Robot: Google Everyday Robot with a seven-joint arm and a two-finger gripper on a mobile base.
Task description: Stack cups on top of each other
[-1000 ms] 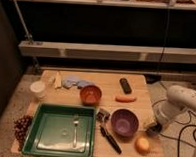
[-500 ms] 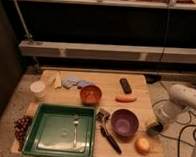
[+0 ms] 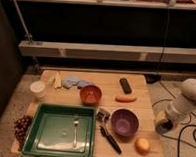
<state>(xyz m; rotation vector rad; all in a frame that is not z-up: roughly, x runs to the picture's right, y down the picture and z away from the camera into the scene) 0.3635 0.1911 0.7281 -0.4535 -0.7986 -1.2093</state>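
1. The gripper (image 3: 164, 122) hangs at the end of a smooth, rounded white arm (image 3: 188, 98), just off the side edge of the pale wooden table (image 3: 141, 80). Whether it is spread or closed cannot be made out.
2. The head of the black-handled tool is small and shiny, metal-looking, with pale glints. It lies on the table beyond the purple bowl (image 3: 124, 122) from the gripper, just beside that bowl and by a corner of the green tray (image 3: 37, 139).
3. The white cup (image 3: 38, 88) is round, plain, matte and slightly larger. It stands near the table edge farthest from the gripper.
4. The purple bowl is round, deep and glossy, and is among the tabletop things nearest the gripper.
5. The orange-red bowl (image 3: 90, 94) is round and smaller, and sits between the white cup and the purple bowl.
6. The green tray is rectangular with a raised rim and holds a slim metal utensil (image 3: 75, 129).
7. A round yellow-orange fruit (image 3: 142, 145) lies near the gripper, with a black-handled tool (image 3: 110, 140) just past it.
8. Farther from the gripper lie an orange carrot-like stick (image 3: 126, 99), a dark oblong object (image 3: 125, 85), a crumpled blue cloth (image 3: 73, 83) and a cluster of dark grapes (image 3: 22, 127).
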